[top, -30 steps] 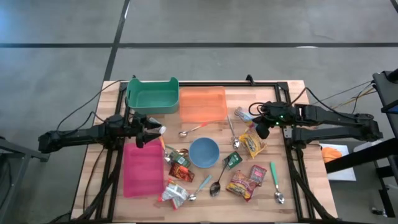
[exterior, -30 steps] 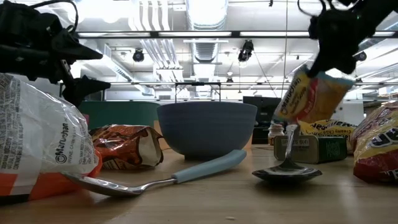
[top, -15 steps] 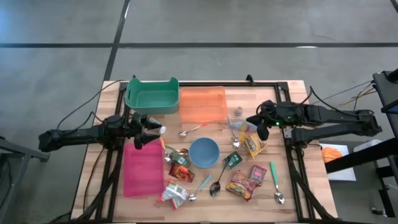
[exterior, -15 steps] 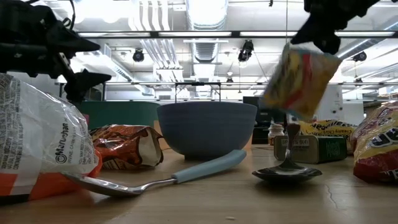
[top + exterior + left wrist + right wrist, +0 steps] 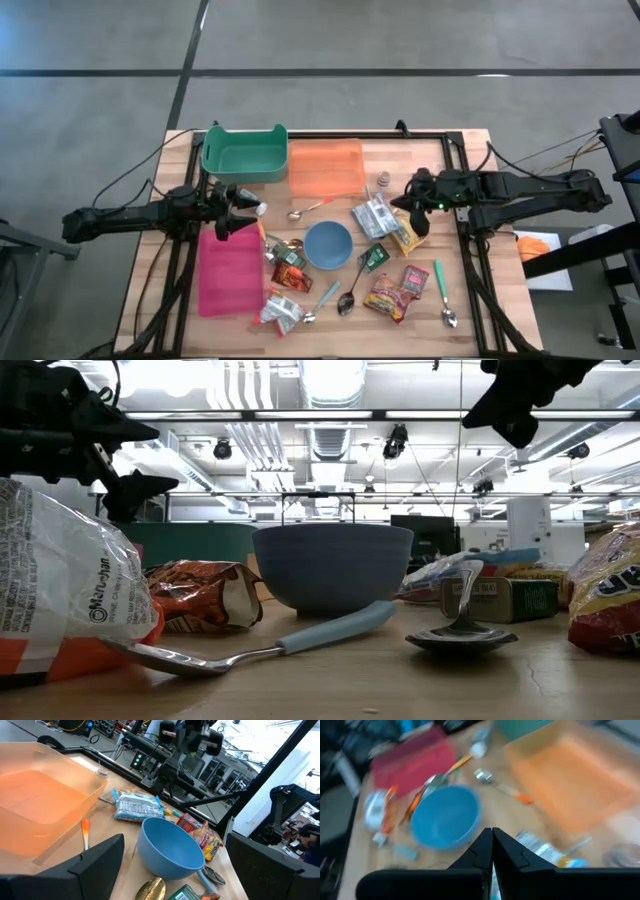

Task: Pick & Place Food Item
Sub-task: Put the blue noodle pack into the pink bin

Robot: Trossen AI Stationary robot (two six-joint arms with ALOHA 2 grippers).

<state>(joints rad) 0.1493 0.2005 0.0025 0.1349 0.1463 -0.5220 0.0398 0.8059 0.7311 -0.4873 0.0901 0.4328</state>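
Note:
A silvery food packet [image 5: 373, 215] lies flat on the table between the orange tray [image 5: 325, 168] and the blue bowl [image 5: 328, 245]. It also shows behind the bowl in the low view [image 5: 445, 572] and in the left wrist view [image 5: 137, 806]. My right gripper [image 5: 408, 203] hangs shut and empty above and to the right of the packet [image 5: 540, 851], well clear of the table [image 5: 512, 422]. My left gripper [image 5: 245, 210] waits open at the table's left, level, facing the bowl [image 5: 170, 847].
A green bin [image 5: 245, 153] stands at the far left and a pink tray [image 5: 228, 272] at the near left. A yellow packet [image 5: 407, 236], red snack packets [image 5: 388, 297], a green tin [image 5: 375, 257] and several spoons lie around the bowl.
The packet that hung from my right gripper has swung toward the table's left, come free and fallen flat beside the blue bowl. My right gripper has risen a little and turned.

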